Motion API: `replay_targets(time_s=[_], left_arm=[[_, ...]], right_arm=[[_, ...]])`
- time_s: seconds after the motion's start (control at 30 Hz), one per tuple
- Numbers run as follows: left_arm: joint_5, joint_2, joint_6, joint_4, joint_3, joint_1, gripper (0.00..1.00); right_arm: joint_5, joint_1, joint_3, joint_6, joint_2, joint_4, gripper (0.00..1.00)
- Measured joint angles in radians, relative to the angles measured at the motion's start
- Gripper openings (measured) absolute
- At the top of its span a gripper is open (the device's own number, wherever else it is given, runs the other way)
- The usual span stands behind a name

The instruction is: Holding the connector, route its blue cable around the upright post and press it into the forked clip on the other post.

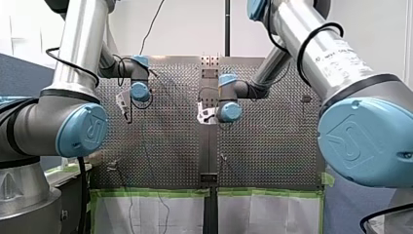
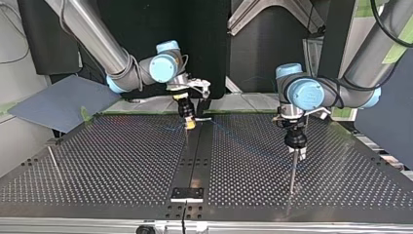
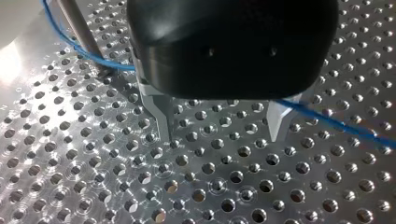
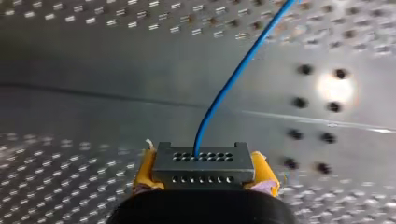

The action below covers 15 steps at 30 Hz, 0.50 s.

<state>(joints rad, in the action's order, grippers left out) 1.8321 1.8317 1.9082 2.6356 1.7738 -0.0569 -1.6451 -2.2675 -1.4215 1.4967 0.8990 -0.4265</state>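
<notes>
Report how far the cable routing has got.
Done: my right gripper grips the connector. In hand: the cable runs past a post, behind my open left gripper; whether it wraps the post is unclear. Left: pressing it into the forked clip, which I cannot make out.

- Left wrist view: hard glare whitens part of the table (image 3: pixel 14 65). The black body of my left gripper (image 3: pixel 219 135) looms dark and soft.
- Right wrist view: one hot spot flares on the table. The connector (image 4: pixel 204 163) is crisp, and the holes beyond it smear.
- Top view: dim, with a black backdrop and a faint sheen.
</notes>
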Motion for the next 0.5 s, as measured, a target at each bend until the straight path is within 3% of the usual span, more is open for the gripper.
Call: replay_targets(time_s=[0.23,0.5], left_arm=[[0.0,0.001,0.0,-0.001,0.0,-0.001,1.0],[0.0,0.0,0.0,-0.001,0.0,-0.004,1.0]], right_arm=[[-0.02,0.0,-0.014,0.0,-0.051,-0.011,0.0],[-0.025,-0.008,-0.05,0.004,-0.063,-0.045,0.0]])
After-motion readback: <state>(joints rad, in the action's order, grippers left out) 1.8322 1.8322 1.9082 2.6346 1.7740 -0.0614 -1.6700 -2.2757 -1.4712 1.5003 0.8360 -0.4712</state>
